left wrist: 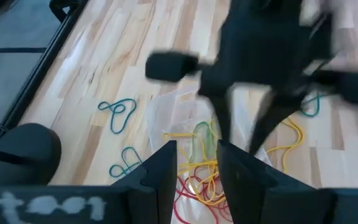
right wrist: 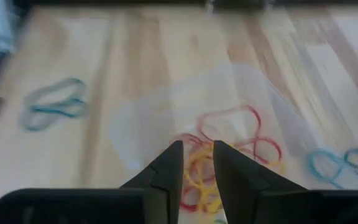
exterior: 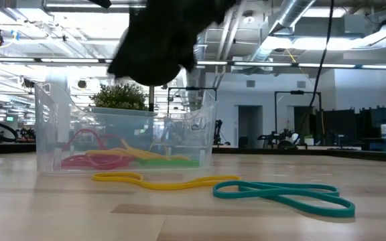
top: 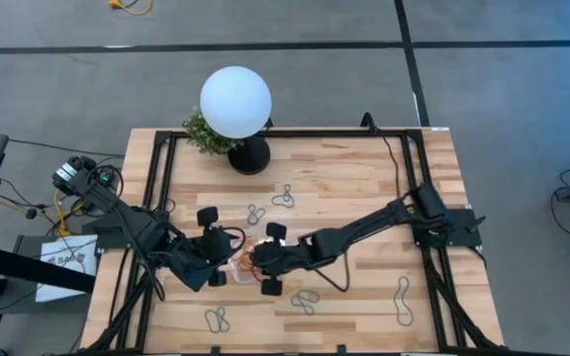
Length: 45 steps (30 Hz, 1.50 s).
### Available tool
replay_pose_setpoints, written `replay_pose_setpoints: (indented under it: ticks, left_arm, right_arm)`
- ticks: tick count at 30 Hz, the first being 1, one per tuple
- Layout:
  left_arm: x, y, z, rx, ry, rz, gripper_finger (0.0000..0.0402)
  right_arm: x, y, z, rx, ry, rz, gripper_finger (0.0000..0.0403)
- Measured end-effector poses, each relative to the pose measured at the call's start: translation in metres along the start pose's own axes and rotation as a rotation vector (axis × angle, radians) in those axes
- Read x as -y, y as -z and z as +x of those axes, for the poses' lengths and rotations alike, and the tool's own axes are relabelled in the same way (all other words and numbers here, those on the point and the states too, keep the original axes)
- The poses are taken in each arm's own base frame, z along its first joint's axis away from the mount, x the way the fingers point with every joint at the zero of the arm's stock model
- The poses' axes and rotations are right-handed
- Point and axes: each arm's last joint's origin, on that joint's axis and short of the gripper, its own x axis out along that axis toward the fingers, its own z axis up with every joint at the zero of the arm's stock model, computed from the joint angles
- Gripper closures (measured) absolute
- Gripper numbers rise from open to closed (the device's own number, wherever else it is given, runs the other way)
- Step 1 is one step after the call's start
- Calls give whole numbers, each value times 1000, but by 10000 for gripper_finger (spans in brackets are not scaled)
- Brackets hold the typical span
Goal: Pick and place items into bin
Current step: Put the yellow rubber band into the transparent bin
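The clear bin (exterior: 122, 127) stands on the table between my two grippers and holds several red, yellow and green items (exterior: 122, 157). A yellow item (exterior: 163, 181) and a teal item (exterior: 283, 194) lie flat on the table in front of it. My right gripper (right wrist: 197, 165) hangs open above the bin (right wrist: 166, 106), nothing between its fingers (left wrist: 263, 124). My left gripper (left wrist: 196, 171) is open above the bin's left side, slanting down toward its rim. My left gripper's fingers (left wrist: 163, 168) are well above the bin's clear rim, not touching it. My right gripper touches nothing.
A white globe lamp (top: 236, 102) and a small plant (top: 204, 133) stand at the far edge. Loose items lie scattered: two behind the bin (top: 283, 196), others near the front edge (top: 216, 318), (top: 305, 300), (top: 402, 300). Black frame rails (top: 161, 188) line the table's sides.
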Motion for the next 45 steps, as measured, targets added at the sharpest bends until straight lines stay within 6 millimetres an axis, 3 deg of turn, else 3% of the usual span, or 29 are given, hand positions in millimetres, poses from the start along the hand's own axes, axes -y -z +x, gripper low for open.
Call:
replay_pose_setpoints:
  ticks: [7, 12, 18, 22, 26, 30, 38, 45]
  left_arm:
    - [5, -4, 1, 23, 59, -58, 297]
    - [31, -13, 12, 73, 245, -29, 297]
    - [71, -14, 56, 133, 303, -6, 297]
    - [85, -9, 88, 116, 329, -8, 297]
    - [91, 0, 123, 37, 413, -13, 297]
    - [96, 10, 147, -57, 528, 39, 297]
    - [105, 11, 165, -156, 481, 131, 297]
    - [111, 10, 183, -279, 441, 207, 297]
  right_arm:
    - [0, -36, -94, -84, -27, -10, 321]
    - [-6, -35, -145, -159, -58, 142, 321]
    - [-19, -21, -196, -276, -95, 127, 321]
    - [-36, -9, -216, -257, 13, 201, 321]
    - [-53, 2, -233, -159, 166, 152, 321]
    - [-64, 10, -246, -46, 265, 215, 321]
    - [-77, 15, -263, -25, 194, 238, 321]
    - [-70, -6, -291, 35, -41, 138, 321]
